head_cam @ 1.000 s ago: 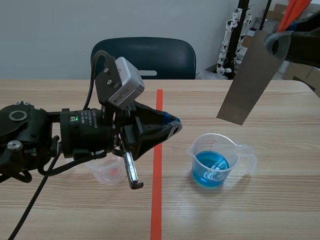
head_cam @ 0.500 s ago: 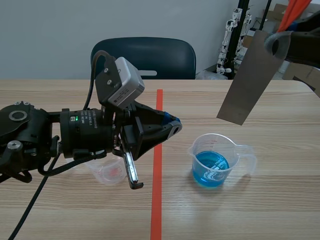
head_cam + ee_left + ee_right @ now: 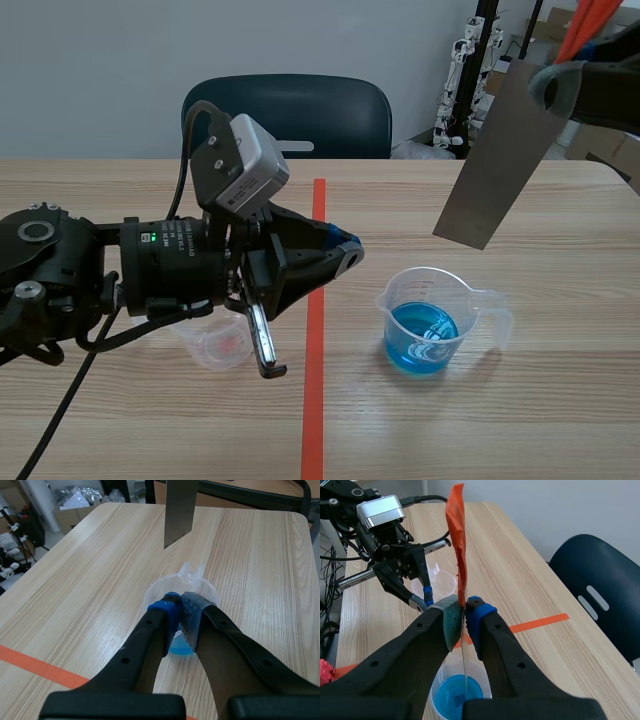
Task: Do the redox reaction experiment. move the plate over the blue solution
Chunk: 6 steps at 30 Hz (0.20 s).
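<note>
- Left gripper: fingers pressed together on nothing, with a small clear cup under its arm.
- Just ahead of its tips stands the beaker of blue solution.
- Right gripper clamps the metal plate, which hangs tilted in the air, its lower end above and beyond the beaker.
- A dark chair stands behind the table.

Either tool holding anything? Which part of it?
Right tool is shut on the metal plate, pinching its upper end. Left tool is shut, holding nothing.
</note>
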{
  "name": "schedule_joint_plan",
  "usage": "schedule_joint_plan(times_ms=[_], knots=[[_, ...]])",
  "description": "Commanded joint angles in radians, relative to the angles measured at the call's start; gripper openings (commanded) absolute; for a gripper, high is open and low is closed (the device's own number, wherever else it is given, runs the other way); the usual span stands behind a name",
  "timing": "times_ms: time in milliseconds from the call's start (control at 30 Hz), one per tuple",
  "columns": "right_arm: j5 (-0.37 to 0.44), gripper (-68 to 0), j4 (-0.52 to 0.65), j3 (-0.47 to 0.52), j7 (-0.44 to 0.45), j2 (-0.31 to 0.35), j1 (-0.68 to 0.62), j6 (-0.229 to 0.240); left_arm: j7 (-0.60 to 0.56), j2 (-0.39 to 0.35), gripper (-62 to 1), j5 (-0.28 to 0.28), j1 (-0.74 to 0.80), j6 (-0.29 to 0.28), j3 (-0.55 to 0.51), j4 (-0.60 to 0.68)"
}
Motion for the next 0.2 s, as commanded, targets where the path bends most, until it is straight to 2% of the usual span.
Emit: schedule_joint_plan(times_ms=[0, 167], knots=[[0.014, -66.9, 0.003, 0.01, 0.023, 0.005, 0.015, 0.008, -0.014, 0.005, -58.2, -0.013, 0.0, 0.002, -0.001, 0.007], [0.014, -66.9, 0.003, 0.01, 0.023, 0.005, 0.015, 0.008, -0.014, 0.005, -58.2, -0.013, 0.0, 0.002, -0.001, 0.007]])
